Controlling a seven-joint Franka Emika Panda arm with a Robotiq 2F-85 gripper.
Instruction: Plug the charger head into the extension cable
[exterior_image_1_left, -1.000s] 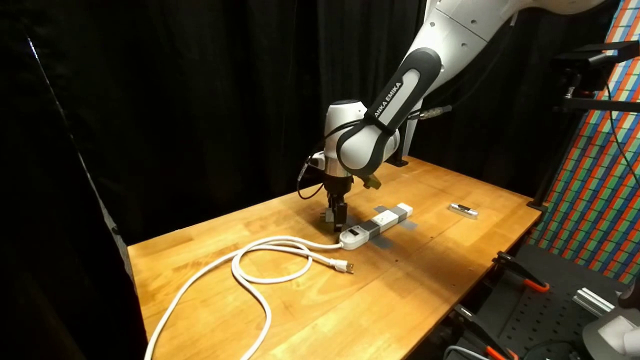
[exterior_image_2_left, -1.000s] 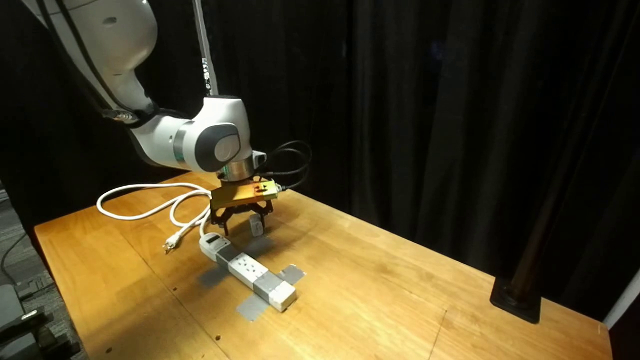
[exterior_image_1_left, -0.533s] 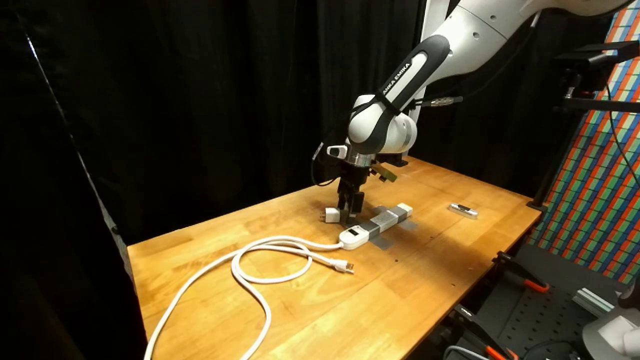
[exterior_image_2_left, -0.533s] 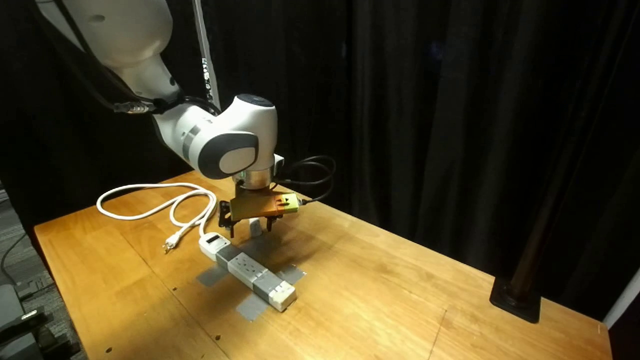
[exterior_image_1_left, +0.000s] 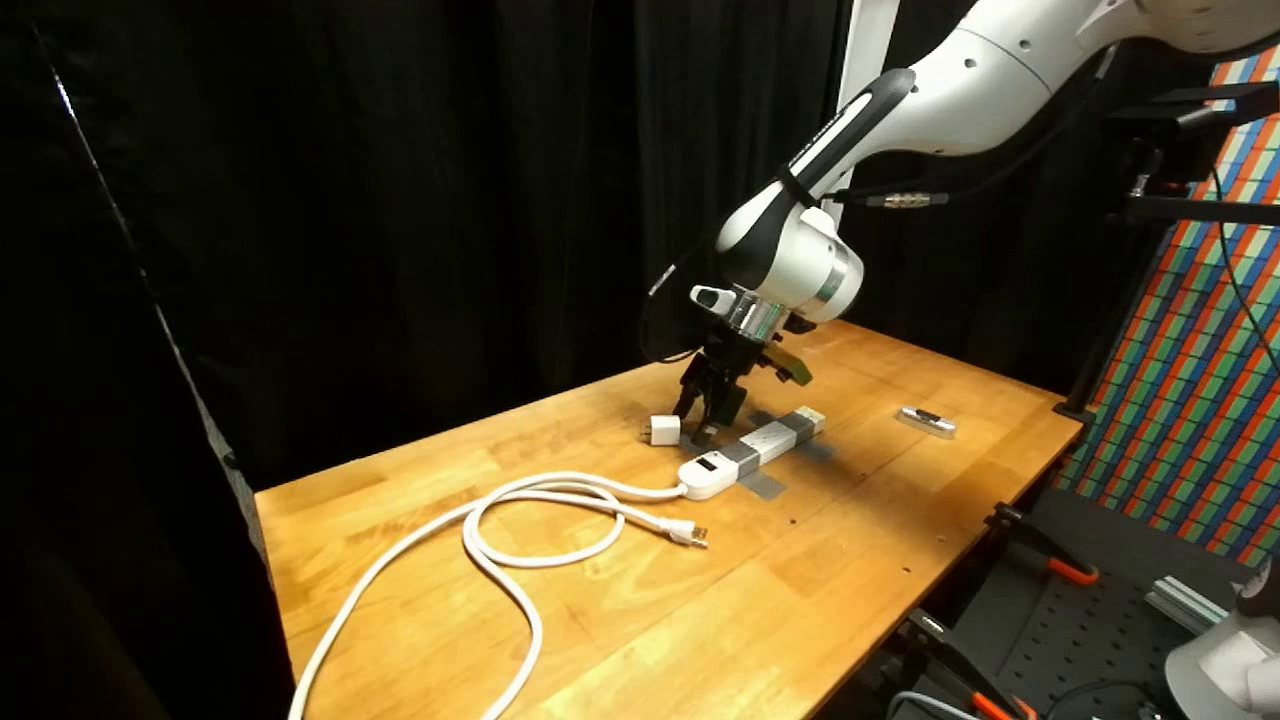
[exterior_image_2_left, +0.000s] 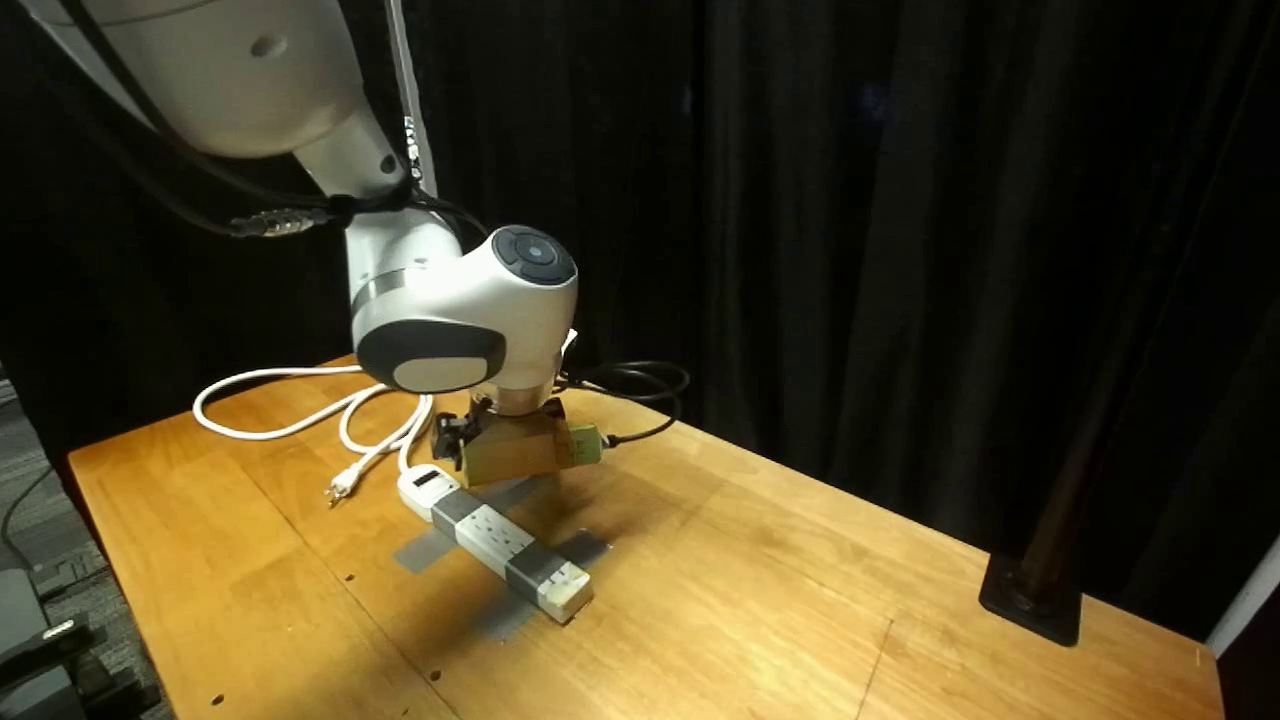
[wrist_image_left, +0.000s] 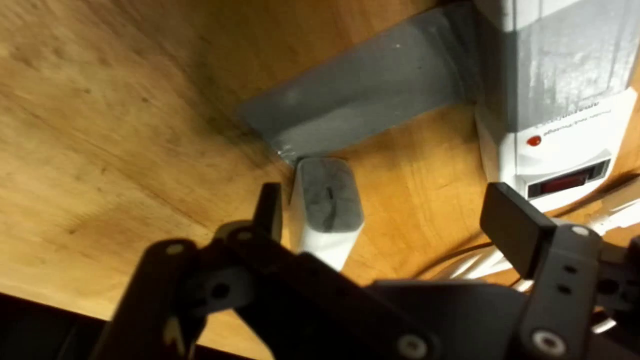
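Gripper (wrist_image_left: 390, 212) tilted, 2 fingers (wrist_image_left: 514, 227) way apart, white charger (exterior_image_1_left: 665, 431) chilling on the wood table (exterior_image_1_left: 700, 620), just left of the gripper in an exterior view, power strip (exterior_image_1_left: 768, 440) over right, cord (exterior_image_1_left: 545, 562) looping near left

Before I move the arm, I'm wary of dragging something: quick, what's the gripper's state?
Black gripper: open, holding nothing; the small white boxy charger head sits ungripped on the brown wooden table.

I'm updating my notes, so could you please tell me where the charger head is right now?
In the wrist view, the charger head lies near the middle, beside the end of a grey tape strip and left of the extension cable.
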